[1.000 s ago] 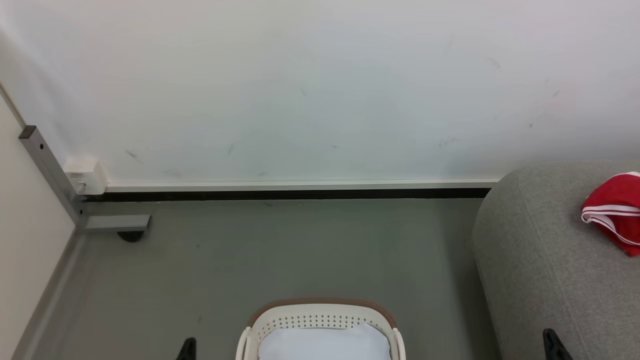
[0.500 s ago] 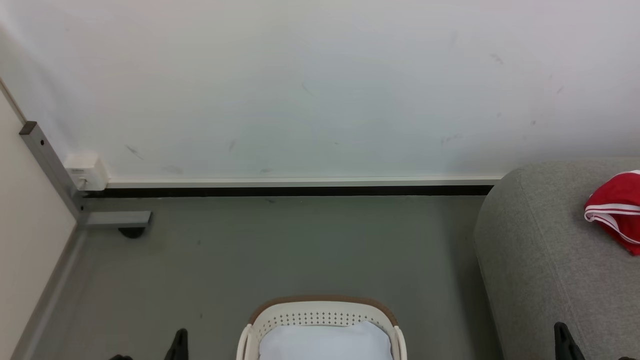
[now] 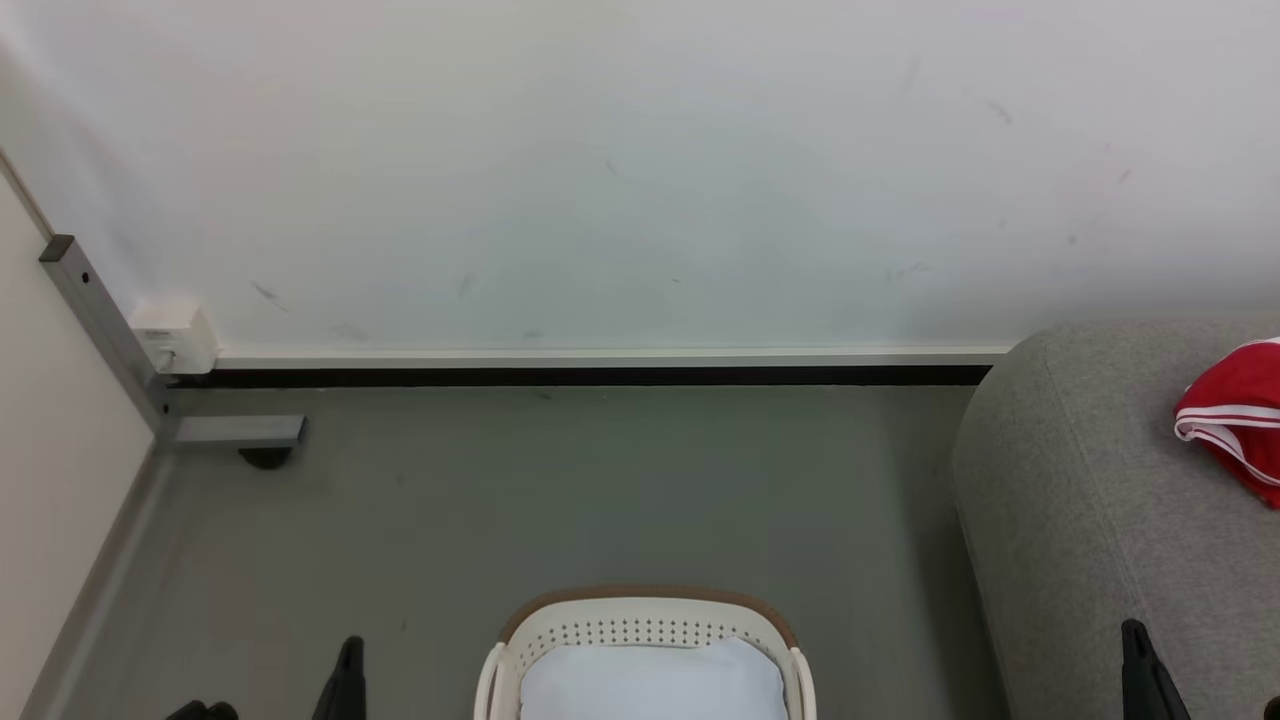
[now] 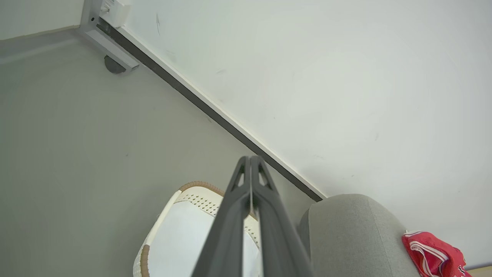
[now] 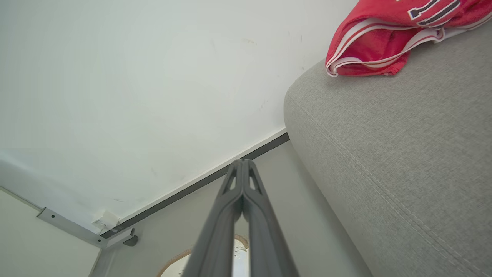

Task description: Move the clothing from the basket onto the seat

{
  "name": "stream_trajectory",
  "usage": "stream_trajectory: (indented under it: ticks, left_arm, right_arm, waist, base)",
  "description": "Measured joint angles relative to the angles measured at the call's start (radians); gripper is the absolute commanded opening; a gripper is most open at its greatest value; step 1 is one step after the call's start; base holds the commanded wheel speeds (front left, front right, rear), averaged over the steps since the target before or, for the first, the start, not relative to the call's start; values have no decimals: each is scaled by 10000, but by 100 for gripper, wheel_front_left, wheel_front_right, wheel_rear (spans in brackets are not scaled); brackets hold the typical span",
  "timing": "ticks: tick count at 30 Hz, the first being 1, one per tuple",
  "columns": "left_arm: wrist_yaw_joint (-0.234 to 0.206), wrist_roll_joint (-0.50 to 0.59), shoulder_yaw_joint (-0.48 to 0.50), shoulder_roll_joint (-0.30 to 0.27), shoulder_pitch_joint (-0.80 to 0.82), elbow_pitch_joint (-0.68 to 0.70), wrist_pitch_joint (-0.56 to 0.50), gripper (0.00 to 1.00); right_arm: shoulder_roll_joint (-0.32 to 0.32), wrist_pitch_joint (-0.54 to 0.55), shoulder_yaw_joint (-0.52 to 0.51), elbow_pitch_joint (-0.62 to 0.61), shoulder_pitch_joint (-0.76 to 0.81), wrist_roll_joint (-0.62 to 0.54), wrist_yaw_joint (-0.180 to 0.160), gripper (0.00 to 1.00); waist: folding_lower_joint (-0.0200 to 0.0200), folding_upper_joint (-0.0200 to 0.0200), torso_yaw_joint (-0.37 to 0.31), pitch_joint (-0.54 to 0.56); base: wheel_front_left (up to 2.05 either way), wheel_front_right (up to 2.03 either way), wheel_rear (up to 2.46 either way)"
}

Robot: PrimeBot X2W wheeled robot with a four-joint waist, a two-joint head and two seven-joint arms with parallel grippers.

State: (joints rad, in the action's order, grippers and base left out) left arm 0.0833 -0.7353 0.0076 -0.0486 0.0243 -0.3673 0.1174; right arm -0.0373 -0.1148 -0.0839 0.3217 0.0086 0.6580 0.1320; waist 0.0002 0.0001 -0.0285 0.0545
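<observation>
Clothing [image 3: 1235, 420] lies bunched on the seat [image 3: 1080, 520] near its rounded edge in the head view, while the basket [image 3: 645, 612] on the floor [image 3: 500, 500] holds a white pad [image 3: 650, 685]. The left wrist view shows the left claw [image 4: 250, 158] pinched shut, empty. The right wrist view shows the right claw [image 5: 242, 161] likewise; the clothing looks light, limp, best pinched at a striped fold.
</observation>
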Motion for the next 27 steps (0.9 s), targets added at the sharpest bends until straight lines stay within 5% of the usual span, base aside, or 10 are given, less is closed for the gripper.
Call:
stream_trajectory:
  ticks: [27]
  left_arm:
    - [182,-3336,416,0,302,474,-894,0]
  right_arm:
    - [-19,851,-123,-301,-471,3582,0,0]
  waist:
    - [0,0,83,-167]
  base:
    - [0,0,0]
